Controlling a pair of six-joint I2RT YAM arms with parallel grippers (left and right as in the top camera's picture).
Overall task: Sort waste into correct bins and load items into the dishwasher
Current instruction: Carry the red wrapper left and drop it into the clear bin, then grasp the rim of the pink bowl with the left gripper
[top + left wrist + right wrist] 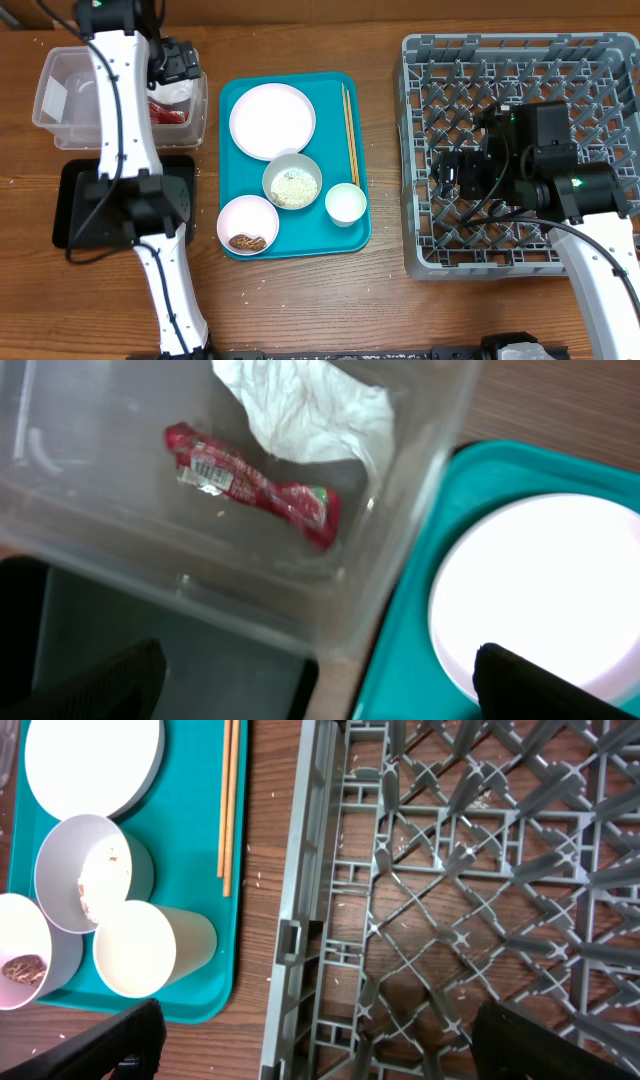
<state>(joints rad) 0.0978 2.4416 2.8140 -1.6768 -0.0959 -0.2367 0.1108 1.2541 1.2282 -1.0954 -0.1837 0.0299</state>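
The left gripper (318, 660) hangs with its fingers spread wide and nothing between them, above the corner of the clear tub (405, 545) that lies nearest the teal serving tray (415, 635). Inside the tub, a red wrapper (255, 485) lies twisted on the floor, just beside a crumpled white tissue (310, 410) pushed toward the wall. On the robot's side of the tub sits the black tray (72, 205), partly covered by the left arm; what it holds cannot be told.

Across the table (380, 300), the right gripper (318, 1020) hovers over the left part of the grey dish rack (300, 920), its fingers likewise wide apart and holding nothing. A few white grains speckle the wood seen through the lattice.

Between tub and rack, the teal serving tray carries all the dishes. The pink plate (272, 120) fills its far left part. The two chopsticks (350, 135) lie side by side along its right edge. The bowl of rice (292, 181) stands in the middle, just beside the plate. The bowl with brown scraps (248, 225) stands at the near left corner, and the white cup (346, 204) stands upright at the near right, close to the rice.
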